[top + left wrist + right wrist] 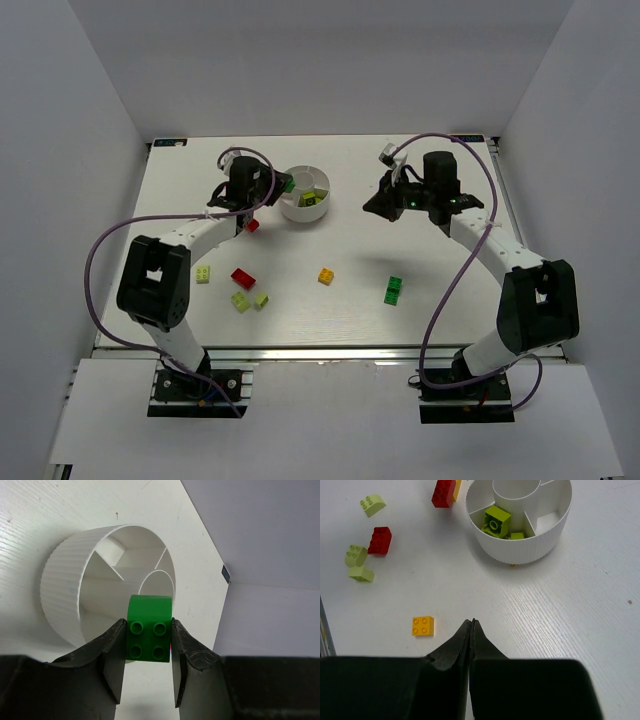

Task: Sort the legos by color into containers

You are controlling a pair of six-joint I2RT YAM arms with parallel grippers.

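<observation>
Left tool [148, 630] grasps a green brick [149, 617] over the dish's left edge; right tool [471, 626] clenched, empty. Only lime bricks [497, 521] are sorted; most legos lie loose on the surface [580, 630]

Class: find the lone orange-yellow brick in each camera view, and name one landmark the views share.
Top external: orange-yellow brick near centre, below the white dish.
Left wrist: not in it.
Right wrist: lower left, beside the right gripper.
Shared landmark: the white dish.

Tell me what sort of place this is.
Probably a robot lab's test bench, not a home: a white table boxed in by plain white panels, left arm and right arm bolted at its near edge, toy bricks beside a divided dish.
</observation>
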